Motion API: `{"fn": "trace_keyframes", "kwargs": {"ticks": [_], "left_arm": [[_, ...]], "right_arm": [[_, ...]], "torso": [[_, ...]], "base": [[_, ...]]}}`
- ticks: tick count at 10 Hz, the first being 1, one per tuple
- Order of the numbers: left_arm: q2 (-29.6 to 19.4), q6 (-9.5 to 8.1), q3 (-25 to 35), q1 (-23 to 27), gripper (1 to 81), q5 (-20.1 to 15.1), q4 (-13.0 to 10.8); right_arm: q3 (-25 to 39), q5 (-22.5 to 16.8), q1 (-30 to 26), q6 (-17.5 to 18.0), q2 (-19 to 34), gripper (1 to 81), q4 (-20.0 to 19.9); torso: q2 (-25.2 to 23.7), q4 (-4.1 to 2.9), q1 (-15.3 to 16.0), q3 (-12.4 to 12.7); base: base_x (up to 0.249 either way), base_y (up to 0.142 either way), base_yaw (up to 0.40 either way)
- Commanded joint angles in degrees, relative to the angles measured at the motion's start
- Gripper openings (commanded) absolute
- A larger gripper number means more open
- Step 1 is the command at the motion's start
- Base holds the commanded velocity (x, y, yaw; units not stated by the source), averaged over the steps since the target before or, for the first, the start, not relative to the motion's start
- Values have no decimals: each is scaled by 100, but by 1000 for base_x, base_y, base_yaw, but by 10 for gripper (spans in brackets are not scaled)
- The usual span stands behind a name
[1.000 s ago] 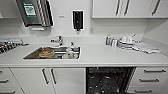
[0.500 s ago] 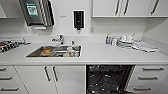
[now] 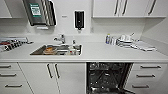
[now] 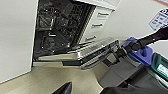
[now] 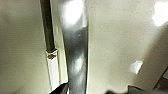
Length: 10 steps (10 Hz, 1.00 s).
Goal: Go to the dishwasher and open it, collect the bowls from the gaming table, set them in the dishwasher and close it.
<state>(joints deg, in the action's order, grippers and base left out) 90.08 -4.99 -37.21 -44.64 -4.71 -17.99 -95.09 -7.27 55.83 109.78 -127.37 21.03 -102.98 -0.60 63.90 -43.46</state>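
Observation:
The dishwasher (image 3: 107,77) stands open under the white counter, its dark inside with wire racks (image 4: 60,27) showing. Its steel-fronted door (image 4: 97,48) hangs partly lowered. In the left wrist view my right arm (image 4: 140,45), all dark, reaches in to the door's outer edge, and my right gripper (image 4: 111,58) is at the handle there. A strip of brushed steel (image 5: 75,50) runs close through the right wrist view over the pale floor. A dark tip of my left gripper (image 4: 62,88) hangs in front of the door. The gaming table and bowls are out of view.
A sink (image 3: 57,50) with dishes in it sits in the counter left of the dishwasher. Bottles and stacked crockery (image 3: 125,40) stand at the back right. White drawers (image 3: 150,75) flank the opening on the right, cabinet doors (image 3: 52,75) on the left. A soap dispenser (image 3: 79,19) hangs on the wall.
The head picture has shifted slightly, so the camera has moved a little. The dishwasher stays open throughout.

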Motion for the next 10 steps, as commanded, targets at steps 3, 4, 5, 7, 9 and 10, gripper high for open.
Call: {"fn": "trace_keyframes", "kwargs": {"ticks": [3, 4, 5, 7, 9, 10], "left_arm": [[-139, -11, 161, 416, 811, -92, -11], [-104, -11, 117, 416, 811, -118, -2], [-50, -11, 82, 416, 811, -118, -11], [98, -11, -58, 399, 811, -275, -2], [510, -20, -575, 163, 811, -646, 102], [766, -11, -1051, -153, 811, -619, 182]], "right_arm": [[-158, -662, -41, -44, 42, 811, 6], [-167, -662, -41, -44, 42, 811, 6], [-158, -662, -41, -44, 51, 811, 6], [-167, -645, -41, -410, 42, 811, 242], [-281, -609, 116, -1306, -98, 811, 682], [-447, -601, 327, -1861, -222, 811, 911]], "torso": [[0, 0, 0, 0], [0, 0, 0, 0], [0, 0, 0, -2], [-2, 0, -2, 0], [-2, 0, -2, -2], [-2, 0, -2, -2]], "base": [[-98, 0, 0], [-97, 0, 0], [0, 0, 0], [0, 0, 0], [0, 0, 0], [0, 0, 0]]}}
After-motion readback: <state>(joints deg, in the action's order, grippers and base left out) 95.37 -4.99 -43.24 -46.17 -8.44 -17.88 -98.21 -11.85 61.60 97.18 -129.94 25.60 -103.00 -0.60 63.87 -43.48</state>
